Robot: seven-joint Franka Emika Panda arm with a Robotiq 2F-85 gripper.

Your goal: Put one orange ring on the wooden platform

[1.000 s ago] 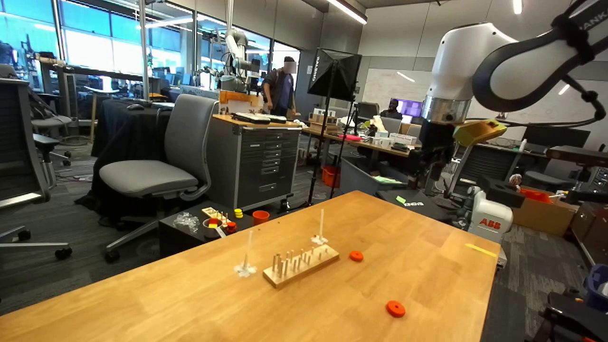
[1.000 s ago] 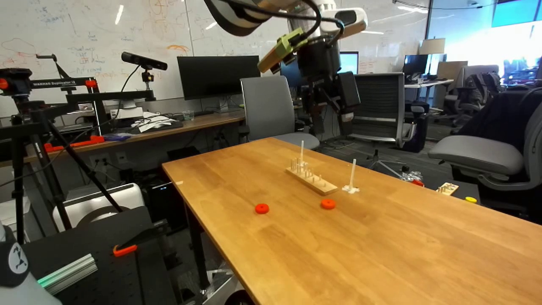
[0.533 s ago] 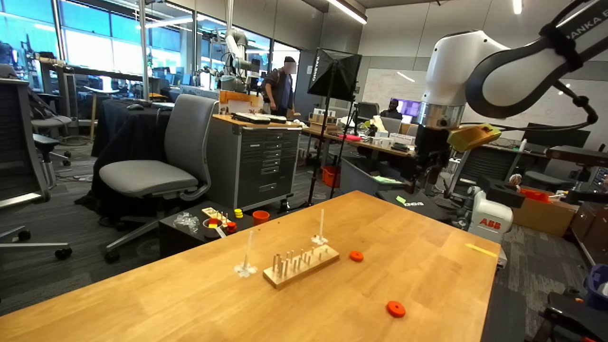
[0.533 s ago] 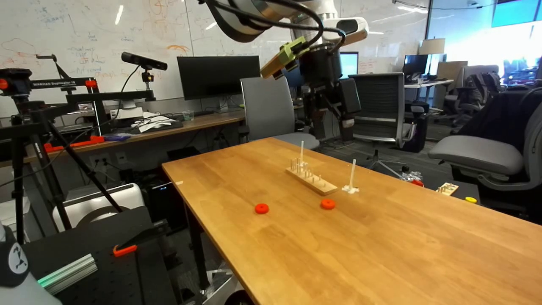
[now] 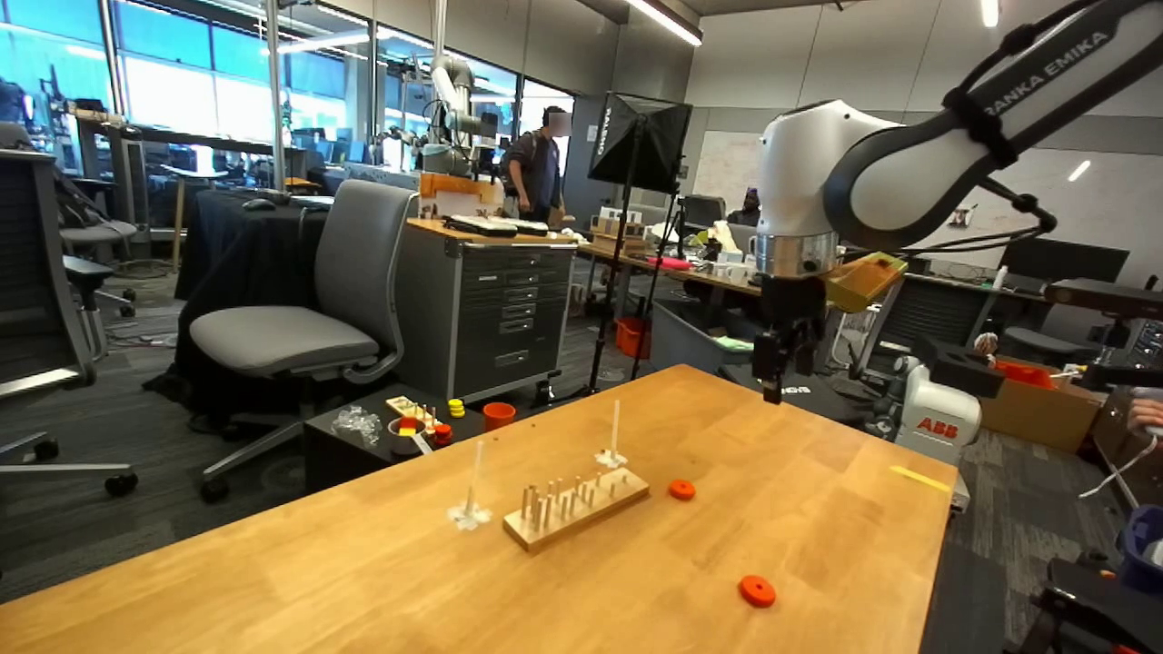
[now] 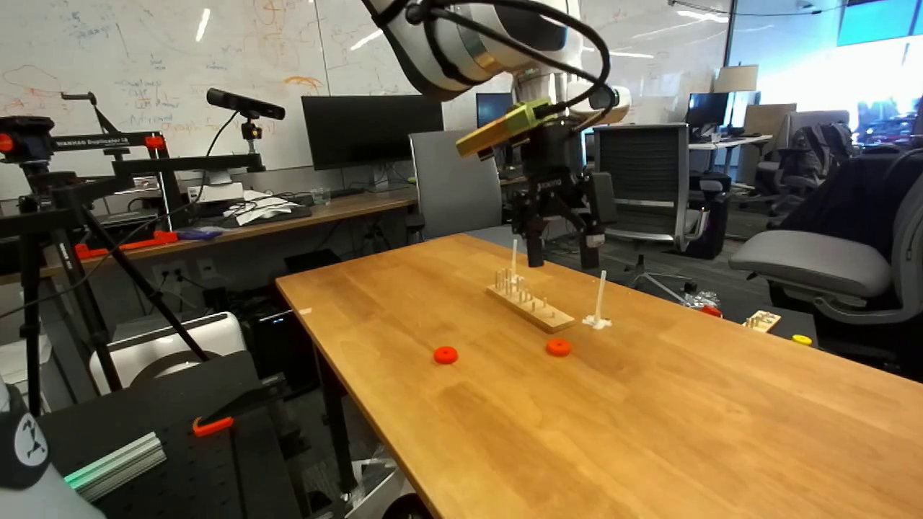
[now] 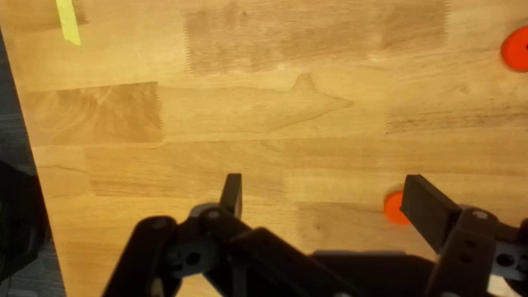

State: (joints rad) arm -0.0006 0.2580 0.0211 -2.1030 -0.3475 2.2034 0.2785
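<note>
Arm (image 5: 804,173) sits lower and closer to the wooden table (image 6: 649,404) than in the earlier frame; forearm slants down, wrist roughly vertical. Gripper (image 6: 562,258) points down, well clear of the table, fingers (image 6: 535,252) spread wide.

Whiteboard (image 6: 252,58) on the wall; drawer cabinet (image 5: 491,354), grey chair (image 5: 363,263) and standing person (image 5: 542,177) beyond the table. Pale wooden platform (image 5: 589,514) with upright pegs (image 5: 534,509) lies flat on the table; thin rods (image 5: 615,427) stand beside it.

Orange ring (image 5: 683,493) lies on the table near the platform's end, apart from it; matching second ring (image 5: 754,596) sits farther off. In the wrist view, a fingertip partly hides the ring nearer the platform.

Platform, rods and both rings match their earlier spots; gripper shows lower in both exterior views.
</note>
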